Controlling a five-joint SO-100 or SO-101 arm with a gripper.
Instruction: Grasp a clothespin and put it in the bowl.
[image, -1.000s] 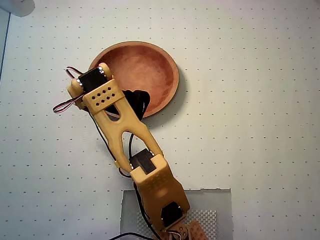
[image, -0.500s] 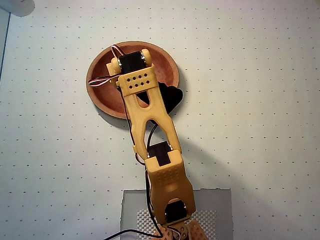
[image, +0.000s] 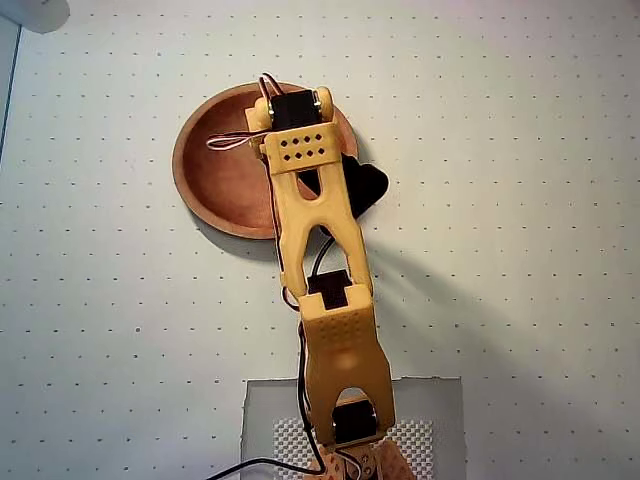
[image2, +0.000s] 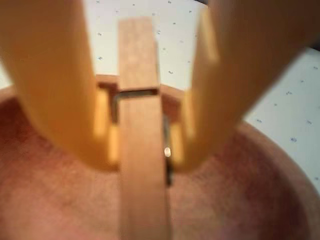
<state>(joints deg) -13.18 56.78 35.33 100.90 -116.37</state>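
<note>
The reddish-brown wooden bowl (image: 220, 170) sits on the white dotted table, at the upper left of centre in the overhead view. The yellow arm reaches over its right half, and the wrist hides the gripper there. In the wrist view my gripper (image2: 144, 155) is shut on the light-tan wooden clothespin (image2: 137, 75), one yellow finger (image2: 55, 90) on each side of it. The clothespin stands lengthwise between the fingers, above the inside of the bowl (image2: 50, 200). Its lower end runs out of the frame.
A grey mat (image: 440, 400) lies under the arm's base at the bottom edge. A black part of the arm (image: 365, 185) juts out over the bowl's right rim. The dotted white table (image: 520, 200) surrounds the bowl.
</note>
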